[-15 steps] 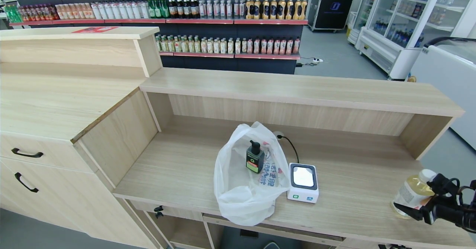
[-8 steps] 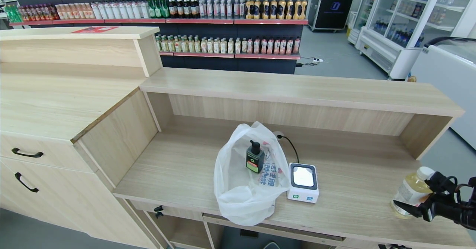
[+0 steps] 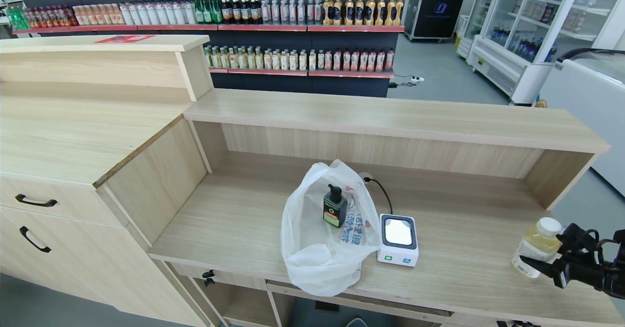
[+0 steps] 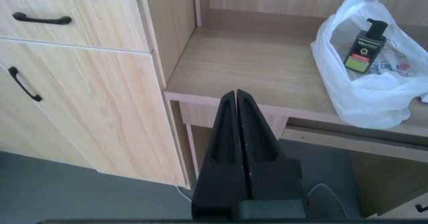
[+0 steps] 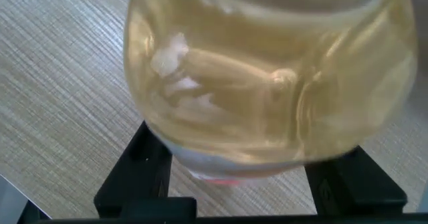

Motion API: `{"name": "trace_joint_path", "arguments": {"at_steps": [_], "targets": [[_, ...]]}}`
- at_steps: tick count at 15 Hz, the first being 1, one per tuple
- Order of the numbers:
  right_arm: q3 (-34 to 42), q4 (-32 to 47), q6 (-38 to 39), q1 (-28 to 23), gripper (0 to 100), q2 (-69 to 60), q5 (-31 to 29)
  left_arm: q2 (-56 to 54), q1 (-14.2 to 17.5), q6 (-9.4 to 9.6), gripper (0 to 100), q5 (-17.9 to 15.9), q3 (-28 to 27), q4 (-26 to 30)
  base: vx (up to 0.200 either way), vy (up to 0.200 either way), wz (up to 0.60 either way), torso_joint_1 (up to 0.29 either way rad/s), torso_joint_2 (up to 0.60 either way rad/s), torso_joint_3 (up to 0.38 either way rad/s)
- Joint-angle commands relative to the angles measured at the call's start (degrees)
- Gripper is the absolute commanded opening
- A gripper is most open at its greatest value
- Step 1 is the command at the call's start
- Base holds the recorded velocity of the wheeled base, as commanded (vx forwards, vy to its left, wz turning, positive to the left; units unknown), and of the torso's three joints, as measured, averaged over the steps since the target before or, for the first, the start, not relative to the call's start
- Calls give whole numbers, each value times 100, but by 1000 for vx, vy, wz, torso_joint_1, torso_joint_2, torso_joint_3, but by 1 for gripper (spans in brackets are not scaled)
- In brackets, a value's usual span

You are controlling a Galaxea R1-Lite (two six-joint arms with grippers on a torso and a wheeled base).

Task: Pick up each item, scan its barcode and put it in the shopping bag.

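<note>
Holding the bottle (image 3: 537, 241), right gripper (image 3: 541, 262) is down at counter level near right edge of counter (image 3: 468, 273).

Yellow-liquid bottle (image 3: 537, 244) upright, right end of counter (image 3: 464, 239); black pump bottle (image 3: 335, 207) in bag (image 3: 312, 254) beside scanner (image 3: 398, 239).

The bench (image 3: 464, 205) is pale wood-grain laminate, matt and smooth. The shopping bag (image 3: 312, 258) is thin translucent white plastic, crinkled, with a soft sheen. The drink bottle (image 3: 536, 245) is clear glossy plastic with a white cap. The barcode scanner (image 3: 398, 256) is smooth white plastic with a glossy window. The left pincer (image 4: 237, 124) looks matt black.
</note>
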Motion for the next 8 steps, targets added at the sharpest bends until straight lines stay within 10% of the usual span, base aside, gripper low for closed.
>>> {"name": "trace_joint_path", "arguments": {"at_steps": [1,8], "targets": [[-35,-9,4,2,0,16,9,-2,0,0,0,2,0,0,0,0,0,0,0,0],[299,184,2878,415,0,-1373,9,-2,0,0,0,2,0,0,0,0,0,0,0,0]]}}
